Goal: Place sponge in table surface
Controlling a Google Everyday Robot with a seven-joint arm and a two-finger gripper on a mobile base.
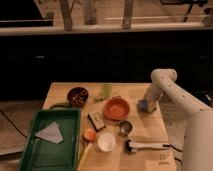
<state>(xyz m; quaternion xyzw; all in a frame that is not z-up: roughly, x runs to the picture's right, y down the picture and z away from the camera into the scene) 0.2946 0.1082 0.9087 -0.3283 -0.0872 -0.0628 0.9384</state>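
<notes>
Sitting right of centre in the frame, the sponge (143, 105) shows as a small blue pad on the table surface (131, 92), near its right edge. The gripper (146, 103) is down on it, fingers clenched on the sponge, which touches or lies just above the planks; which of the two cannot be told. The white arm (165, 82) bends over from the right side of the frame, its elbow above the table's far right corner.

Just left of the sponge stands an orange bowl (116, 108), close to it but not touching. Below the bowl is a small metal cup (125, 128), and left of that lies a dark rectangular block (96, 120), set at an angle. Further down sit a white cup (106, 142) and, just beside it to the upper left, a small orange round thing (89, 134). A white-handled tool (148, 145) lies flat toward the lower right, above the dark logo (162, 161) at the table's corner.

Toward the upper left of the tabletop stands a dark bowl (77, 96), with a pale green item (106, 90) to its right. A green tray (31, 155) fills the lower left, with a grey cloth (51, 133) lying inside it.
</notes>
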